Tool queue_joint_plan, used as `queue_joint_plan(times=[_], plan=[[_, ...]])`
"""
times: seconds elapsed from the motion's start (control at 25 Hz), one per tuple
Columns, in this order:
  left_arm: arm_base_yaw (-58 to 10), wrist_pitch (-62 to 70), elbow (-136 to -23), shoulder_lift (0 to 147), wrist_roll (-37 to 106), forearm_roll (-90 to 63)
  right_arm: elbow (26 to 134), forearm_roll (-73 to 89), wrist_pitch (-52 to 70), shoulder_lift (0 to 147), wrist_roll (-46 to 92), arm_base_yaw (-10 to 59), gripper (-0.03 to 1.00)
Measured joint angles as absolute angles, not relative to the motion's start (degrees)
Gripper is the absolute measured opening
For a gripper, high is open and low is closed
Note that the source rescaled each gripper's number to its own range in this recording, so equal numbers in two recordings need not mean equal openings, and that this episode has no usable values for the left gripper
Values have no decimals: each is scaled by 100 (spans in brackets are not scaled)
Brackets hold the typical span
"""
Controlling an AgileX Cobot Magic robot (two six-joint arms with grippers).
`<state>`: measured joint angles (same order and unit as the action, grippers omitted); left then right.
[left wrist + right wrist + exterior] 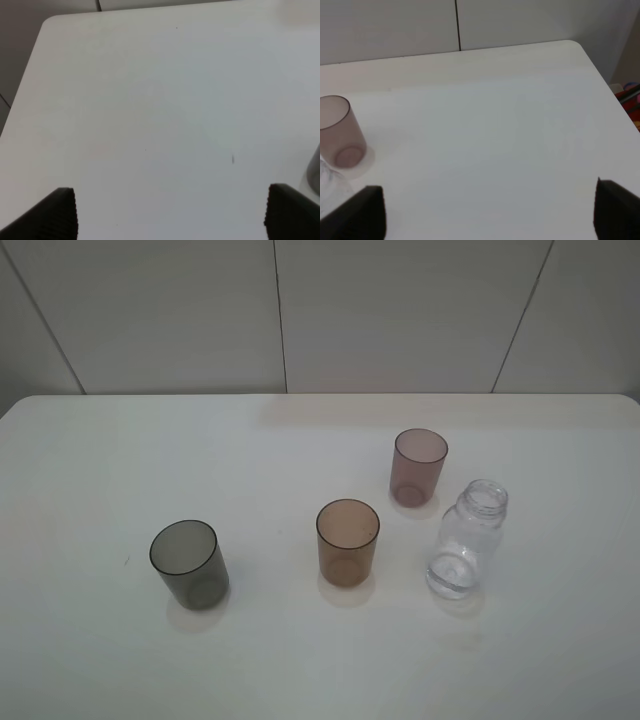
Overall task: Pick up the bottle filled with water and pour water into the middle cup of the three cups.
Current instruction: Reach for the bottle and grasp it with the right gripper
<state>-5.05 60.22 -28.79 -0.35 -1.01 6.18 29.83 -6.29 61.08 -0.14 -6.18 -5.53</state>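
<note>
The clear bottle (468,540) stands upright and capless on the white table (100,460), at the right. To its left is the amber middle cup (348,540). The mauve-pink cup (418,465) stands just behind the bottle, and the smoky grey cup (187,562) stands alone further left. Neither arm shows in the high view. My left gripper (170,212) is open over bare table, with a grey sliver of a cup (315,170) at the frame's edge. My right gripper (490,212) is open and empty, with the pink cup (340,132) and a blur of the bottle (330,185) off to one side.
A tiled wall (300,310) runs behind the table's far edge. The right wrist view shows the table's rounded far corner (577,46) and some coloured items (632,100) beyond its side edge. A small dark speck (233,159) marks the tabletop.
</note>
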Motion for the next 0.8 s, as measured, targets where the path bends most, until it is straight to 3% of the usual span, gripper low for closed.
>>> queue_joint_plan(times=[0.8], plan=[[-505, 6022, -2879, -35, -101, 618, 2983, -629, 6108, -14, -618, -553, 70]])
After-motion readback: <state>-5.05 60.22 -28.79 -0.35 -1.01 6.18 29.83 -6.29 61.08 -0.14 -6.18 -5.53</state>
